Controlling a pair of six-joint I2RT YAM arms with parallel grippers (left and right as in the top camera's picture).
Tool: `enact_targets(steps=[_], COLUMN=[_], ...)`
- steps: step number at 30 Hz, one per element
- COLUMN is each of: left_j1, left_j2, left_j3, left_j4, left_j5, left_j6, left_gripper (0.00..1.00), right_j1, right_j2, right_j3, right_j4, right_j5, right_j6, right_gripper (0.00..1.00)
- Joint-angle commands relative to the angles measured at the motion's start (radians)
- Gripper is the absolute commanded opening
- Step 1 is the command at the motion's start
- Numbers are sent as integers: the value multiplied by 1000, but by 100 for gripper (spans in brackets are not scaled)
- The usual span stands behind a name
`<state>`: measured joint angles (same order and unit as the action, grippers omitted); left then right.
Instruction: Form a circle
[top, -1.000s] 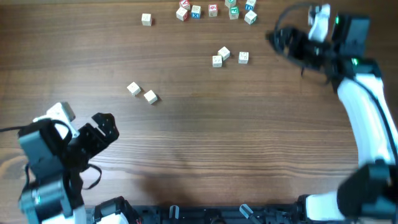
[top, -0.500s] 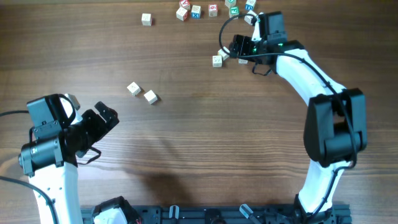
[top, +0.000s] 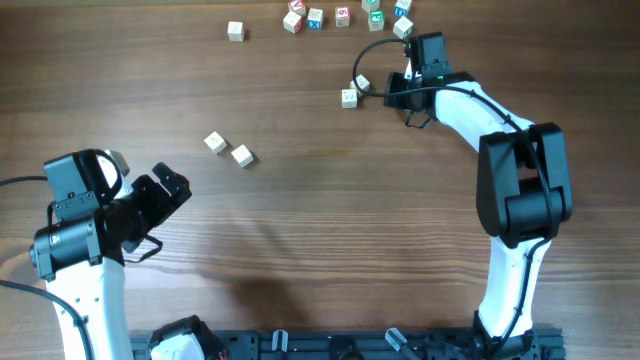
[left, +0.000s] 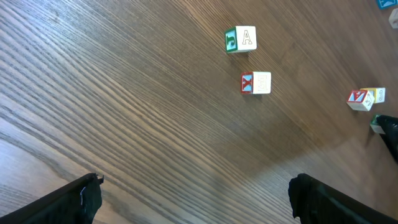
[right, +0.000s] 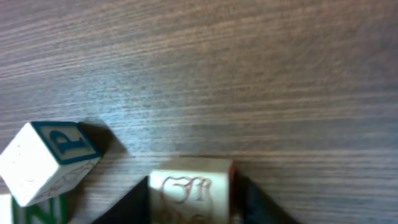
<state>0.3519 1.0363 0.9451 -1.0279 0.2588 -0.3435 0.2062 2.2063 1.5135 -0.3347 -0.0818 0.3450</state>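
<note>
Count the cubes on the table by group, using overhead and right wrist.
Far-edge cluster: about 8, some cropped
Lone cube: 1
Pair: 2
Loose cubes beside the right gripper: 2
Clamped cube between its fingers: 1
Total: about 14

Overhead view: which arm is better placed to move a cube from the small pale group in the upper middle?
Right. The right hand has one cube between its fingers, with another cube beside it. The left hand is open and far from them.
</note>
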Motion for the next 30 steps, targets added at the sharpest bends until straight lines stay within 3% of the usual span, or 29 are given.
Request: enact_targets(steps=[1,3,7,14,20,23,27,30], left_j1=[4,4,13,98,225,293,303,292], left_j2=[1,1,1,1,42,126,261,335], left_j3=[-5,-5,-5,-4,-5,-5,-5,-5], left_j4=[4,3,36,233,363,361,355,353], left_j5=[1,0,-36,-41,-200,-75,196,224], left_j6=[-8,-1,-14,-58,-177,-175,-102,-101], left_gripper=[100,100,100,100,100,100,100,100], right_j1=[0,-6,-11,29,177,275,403,502], right_j2=[29,2,-86,-168,-168,-168,-168,-168], right_j3=[14,14,14,13,-75,-99,-101,-101], right_j4=[-34,-100,-255,-497,-480,-412,-333,-274], right_j5=[-90,-129,-227,-730,-673,-637,-340,-184], right_j6=[-5,-4,-5,-138,-158,-134,14,33], right_gripper=[26,17,13,13,13,13,13,13])
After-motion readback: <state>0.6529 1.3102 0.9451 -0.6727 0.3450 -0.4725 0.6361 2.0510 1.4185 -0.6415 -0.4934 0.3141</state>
